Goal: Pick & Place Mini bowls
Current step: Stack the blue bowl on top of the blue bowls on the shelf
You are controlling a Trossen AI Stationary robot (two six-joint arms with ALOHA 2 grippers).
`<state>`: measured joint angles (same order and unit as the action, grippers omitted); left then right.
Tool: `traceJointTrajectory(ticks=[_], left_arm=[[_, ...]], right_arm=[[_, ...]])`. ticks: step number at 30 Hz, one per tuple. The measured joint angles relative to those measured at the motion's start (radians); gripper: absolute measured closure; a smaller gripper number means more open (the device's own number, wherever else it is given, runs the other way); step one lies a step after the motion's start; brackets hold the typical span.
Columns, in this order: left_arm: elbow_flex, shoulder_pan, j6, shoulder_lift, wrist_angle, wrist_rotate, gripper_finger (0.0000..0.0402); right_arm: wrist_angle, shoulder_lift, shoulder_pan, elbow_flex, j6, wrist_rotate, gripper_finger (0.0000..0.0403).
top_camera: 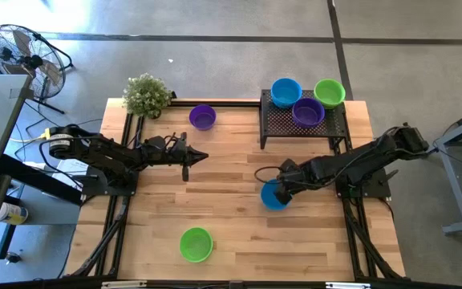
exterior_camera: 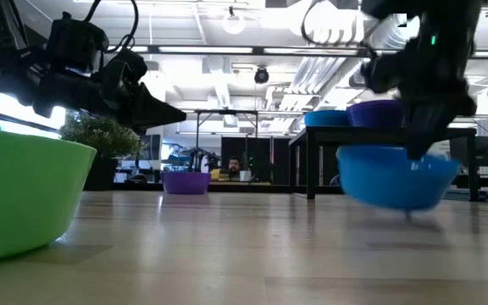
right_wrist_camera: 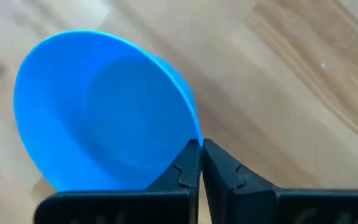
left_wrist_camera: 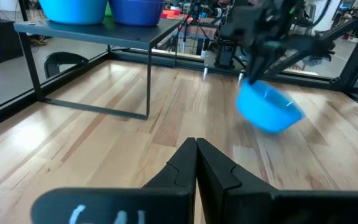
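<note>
The wooden table (top_camera: pixel 239 209) spreads under me, and at its far right corner stands the black mesh stand (top_camera: pixel 303 124) carrying three bowls: a blue one (top_camera: pixel 285 91), a green one (top_camera: pixel 329 92) and a purple one (top_camera: pixel 308 111). My left arm hangs over the table's left half, its gripper (top_camera: pixel 197 156) pressed together on nothing. My right gripper (right_wrist_camera: pixel 201 147) is pinching the rim of a blue bowl (right_wrist_camera: pixel 98 112), and the low view shows that bowl tilted and clear of the wood, in front of the stand. A purple bowl (top_camera: pixel 203 116) sits near the far edge beside the potted plant (top_camera: pixel 146 95); a green bowl (top_camera: pixel 196 243) rests near the front edge.
</note>
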<state>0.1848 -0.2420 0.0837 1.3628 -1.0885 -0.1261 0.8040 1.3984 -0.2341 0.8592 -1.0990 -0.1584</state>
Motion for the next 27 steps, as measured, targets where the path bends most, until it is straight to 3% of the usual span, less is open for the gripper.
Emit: traceJointTrajectory(ticks=[8, 20, 27], left_arm=[[0.000, 0.000, 0.000, 0.000, 0.018, -0.003, 0.0401], [0.000, 0.000, -0.001, 0.000, 0.022, 0.001, 0.0401], [0.000, 0.000, -0.001, 0.000, 0.023, 0.002, 0.0401]], right_arm=[[-0.396, -0.002, 0.026, -0.210, -0.052, -0.016, 0.0399], [-0.390, -0.033, 0.032, -0.220, -0.109, -0.164, 0.0392], [-0.368, -0.067, 0.032, -0.214, -0.043, -0.173, 0.0326]])
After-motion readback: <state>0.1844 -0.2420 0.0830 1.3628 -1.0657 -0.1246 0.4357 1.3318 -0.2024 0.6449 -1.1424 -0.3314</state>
